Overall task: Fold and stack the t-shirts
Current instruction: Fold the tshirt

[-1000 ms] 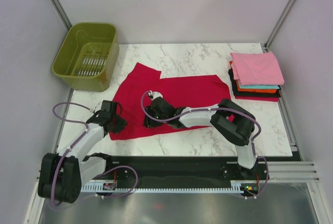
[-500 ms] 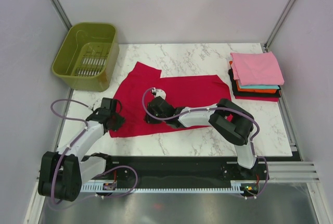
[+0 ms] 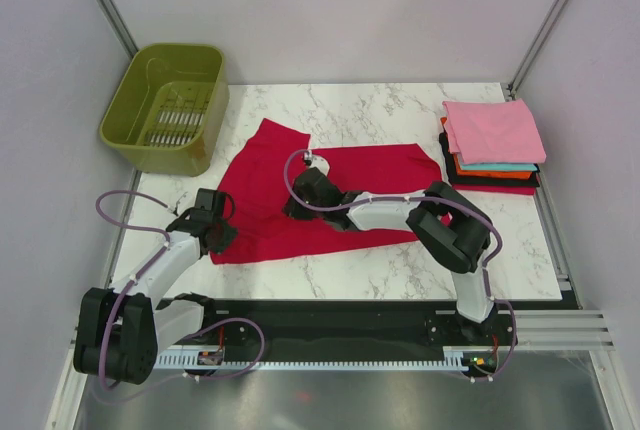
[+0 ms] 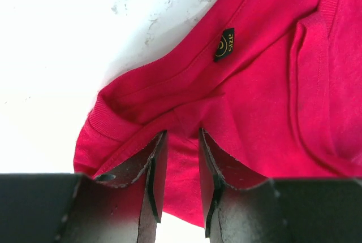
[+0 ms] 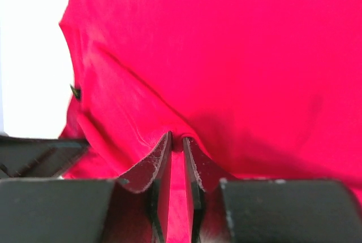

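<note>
The crimson red t-shirt point(image 3: 360, 175) lies spread in the middle of the marble table. My left gripper point(image 3: 214, 231) sits at its near left edge. In the left wrist view the left gripper point(image 4: 181, 135) is closed on a bunched fold of the shirt point(image 4: 266, 85), near the collar's black size tag point(image 4: 224, 44). My right gripper point(image 3: 301, 196) is over the shirt's middle. In the right wrist view the right gripper point(image 5: 176, 137) is shut on a pinched ridge of the cloth point(image 5: 237, 56). The folded t-shirts point(image 3: 493, 133) are stacked at the right, pink on top.
The olive-green basket point(image 3: 206, 116) stands at the back left, off the shirt. Bare marble table point(image 3: 380, 105) shows behind the shirt and along the near edge point(image 3: 400, 275). The booth's walls and posts close in the sides.
My right gripper has moved away from the near edge, up and slightly right, drawing the held cloth over the shirt. My left gripper has barely moved.
</note>
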{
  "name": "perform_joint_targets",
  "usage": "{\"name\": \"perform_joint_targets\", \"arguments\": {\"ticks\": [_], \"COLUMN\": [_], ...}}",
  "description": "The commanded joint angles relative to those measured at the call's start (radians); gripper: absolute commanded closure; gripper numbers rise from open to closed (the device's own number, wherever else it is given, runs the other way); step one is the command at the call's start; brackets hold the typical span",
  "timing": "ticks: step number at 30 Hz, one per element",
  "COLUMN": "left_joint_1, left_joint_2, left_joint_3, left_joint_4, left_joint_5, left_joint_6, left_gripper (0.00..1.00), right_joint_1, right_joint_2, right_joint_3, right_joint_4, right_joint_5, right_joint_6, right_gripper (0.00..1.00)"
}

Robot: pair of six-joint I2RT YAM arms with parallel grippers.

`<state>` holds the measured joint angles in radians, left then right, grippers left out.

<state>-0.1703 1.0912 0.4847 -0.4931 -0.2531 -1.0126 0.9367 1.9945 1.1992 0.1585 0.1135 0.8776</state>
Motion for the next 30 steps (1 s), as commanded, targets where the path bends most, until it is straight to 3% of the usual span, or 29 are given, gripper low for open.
{"name": "perform_joint_targets", "arguments": {"ticks": [1, 6, 7, 9, 10, 18, 24, 27, 28, 30], "left_joint_1": [0.000, 0.000, 0.000, 0.000, 0.000, 0.000, 0.000, 0.000, 0.000, 0.000], "left_joint_2": [0.001, -0.002, -0.002, -0.001, -0.001, -0.031, -0.132, -0.165, -0.177, -0.175], "left_joint_3": [0.015, 0.012, 0.014, 0.014, 0.014, 0.014, 0.014, 0.025, 0.076, 0.110], "left_joint_4": [-0.006, -0.006, -0.005, -0.007, -0.007, -0.009, -0.012, -0.009, -0.002, 0.002], "left_joint_5": [-0.037, -0.040, -0.040, -0.040, -0.041, -0.043, -0.058, -0.074, -0.017, -0.002], "left_joint_6": [-0.012, -0.014, -0.014, -0.015, -0.015, -0.011, 0.009, 0.017, 0.067, 0.098], "left_gripper": [0.64, 0.64, 0.64, 0.64, 0.64, 0.65, 0.66, 0.57, 0.46, 0.44], "right_joint_1": [-0.042, -0.081, -0.090, -0.098, -0.098, -0.076, -0.094, -0.157, -0.236, -0.255], "right_joint_2": [0.013, 0.013, 0.012, 0.007, 0.007, -0.033, -0.107, -0.181, -0.242, -0.281], "right_joint_3": [0.007, -0.050, -0.081, -0.098, -0.090, 0.006, 0.024, -0.004, -0.042, -0.052], "right_joint_4": [0.079, 0.163, 0.183, 0.231, 0.236, 0.058, -0.076, -0.106, -0.149, -0.155], "right_joint_5": [-0.058, -0.077, -0.084, -0.100, -0.107, -0.040, 0.072, 0.060, 0.078, 0.095], "right_joint_6": [0.073, 0.132, 0.139, 0.136, 0.117, -0.196, -0.224, -0.203, -0.206, -0.210], "right_gripper": [0.78, 0.71, 0.49, 0.34, 0.32, 0.39, 0.45, 0.45, 0.45, 0.45]}}
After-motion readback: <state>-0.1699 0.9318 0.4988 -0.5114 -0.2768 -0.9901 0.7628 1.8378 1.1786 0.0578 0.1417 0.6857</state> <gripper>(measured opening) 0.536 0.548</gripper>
